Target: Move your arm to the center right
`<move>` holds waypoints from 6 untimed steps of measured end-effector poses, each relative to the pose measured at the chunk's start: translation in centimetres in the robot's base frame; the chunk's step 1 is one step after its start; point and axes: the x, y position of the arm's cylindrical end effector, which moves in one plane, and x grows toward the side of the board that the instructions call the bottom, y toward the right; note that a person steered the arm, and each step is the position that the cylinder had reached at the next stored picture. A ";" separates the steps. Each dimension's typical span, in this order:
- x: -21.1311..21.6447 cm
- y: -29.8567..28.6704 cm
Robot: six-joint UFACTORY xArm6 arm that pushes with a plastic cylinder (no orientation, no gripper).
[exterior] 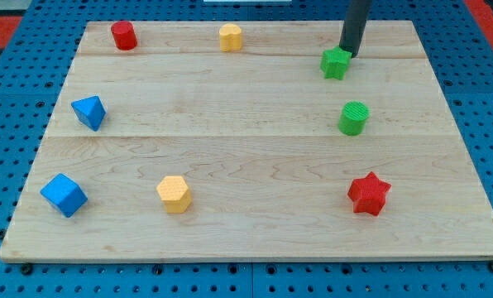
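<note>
My dark rod comes down from the view's top right, and my tip (347, 54) rests on the wooden board (246, 157) at the upper right. It touches or nearly touches the upper right side of a green star block (335, 63). A green cylinder (353, 118) stands below it, at the board's centre right. A red star (369, 194) lies at the lower right.
A red cylinder (124, 36) and a yellow heart-shaped block (230, 37) sit along the top edge. A blue triangular block (89, 112) is at the left, a blue cube (64, 195) at the lower left, a yellow hexagonal block (174, 194) at bottom centre. Blue pegboard surrounds the board.
</note>
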 end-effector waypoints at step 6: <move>16.3 2.3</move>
